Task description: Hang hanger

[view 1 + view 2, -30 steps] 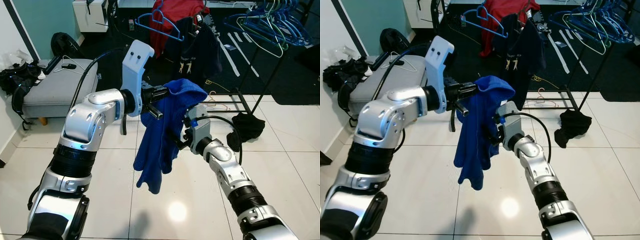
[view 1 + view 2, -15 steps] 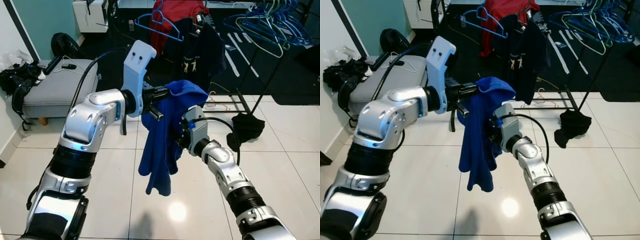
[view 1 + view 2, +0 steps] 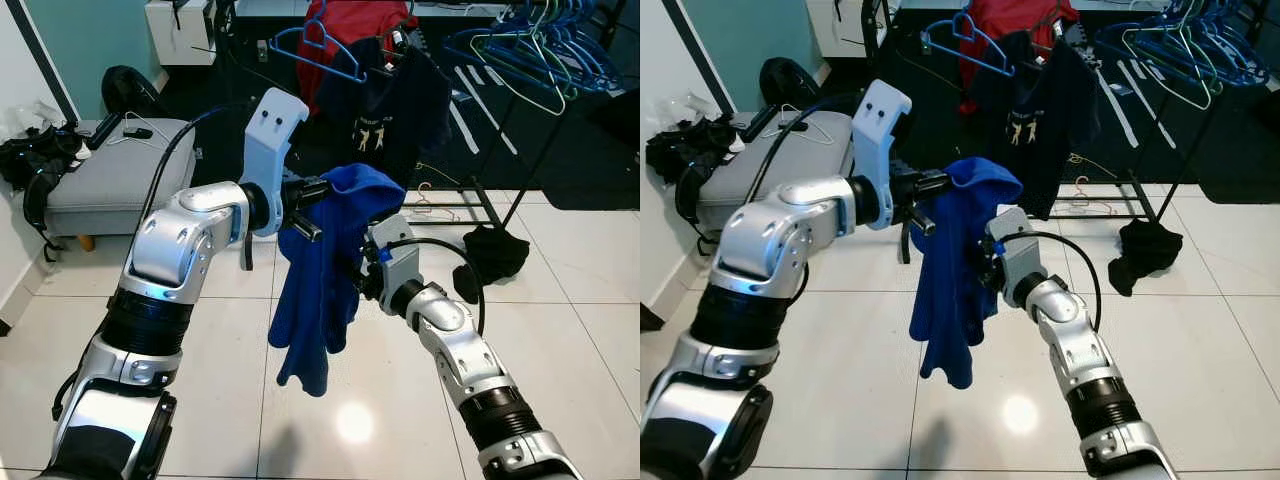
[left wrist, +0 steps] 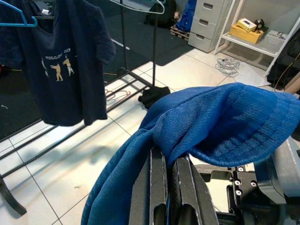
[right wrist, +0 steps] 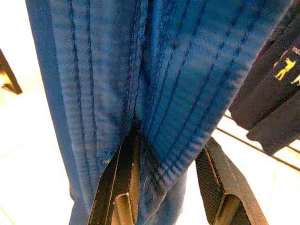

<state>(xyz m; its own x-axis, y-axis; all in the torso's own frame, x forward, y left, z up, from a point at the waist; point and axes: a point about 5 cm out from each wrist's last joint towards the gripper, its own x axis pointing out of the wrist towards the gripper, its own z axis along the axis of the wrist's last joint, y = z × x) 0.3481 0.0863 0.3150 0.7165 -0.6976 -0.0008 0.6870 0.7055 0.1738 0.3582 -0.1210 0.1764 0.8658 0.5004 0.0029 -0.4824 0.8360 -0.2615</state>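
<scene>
Left eye view, centre frame: the blue garment (image 3: 325,265) hangs draped over the left gripper (image 3: 306,208), whose fingers are pressed together on its fold. Its hem has swung back lower than half a second ago. The right gripper (image 5: 171,187), fingers parted around the cloth, stays buried in it, so hanging on the rack (image 3: 520,160) at upper right is not yet near.

left gripper (image 4: 165,187): two long black fingers pressed close together, running under the cloth
blue ribbed cloth garment (image 4: 220,126): draped over the fingers, folded across their tips, hanging down one side
dark navy t-shirt with small printed figures (image 4: 63,65): hanging on a dark hanger (image 4: 18,16), beyond the cloth
black metal clothes rack (image 4: 123,47): upright on white tiled floor (image 4: 56,168)
grey drawer unit (image 4: 211,26): far background, beside a white shelf
</scene>
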